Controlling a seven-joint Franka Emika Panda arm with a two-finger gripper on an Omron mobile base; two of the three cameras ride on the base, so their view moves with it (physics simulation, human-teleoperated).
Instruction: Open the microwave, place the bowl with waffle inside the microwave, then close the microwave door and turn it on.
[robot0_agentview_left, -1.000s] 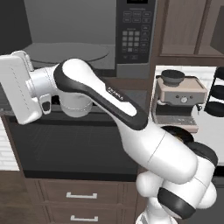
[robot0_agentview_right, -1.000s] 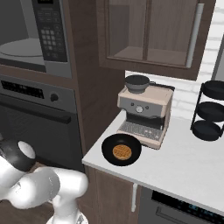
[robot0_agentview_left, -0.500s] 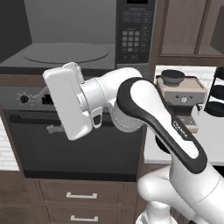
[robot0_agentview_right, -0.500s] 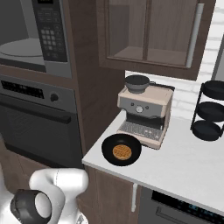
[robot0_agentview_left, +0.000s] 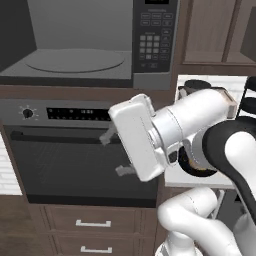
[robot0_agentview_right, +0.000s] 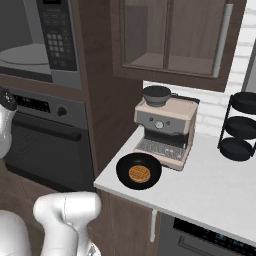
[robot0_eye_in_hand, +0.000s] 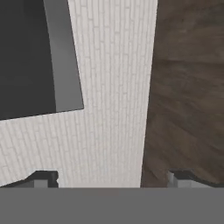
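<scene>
With our jaws spread and empty in front of the oven (robot0_agentview_left: 80, 155), swinging right toward the bowl (robot0_agentview_right: 139, 170) holding the waffle (robot0_agentview_right: 139, 173) on the worktop (robot0_agentview_right: 210, 195) could clip the coffee machine (robot0_agentview_right: 165, 130) beside it.

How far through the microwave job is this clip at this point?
Done: the microwave stands open, its turntable exposed. In hand: nothing; the gripper is open and empty in front of the oven. Left: the bowl with the waffle sits on the counter by the coffee machine; loading, closing and starting remain.
</scene>
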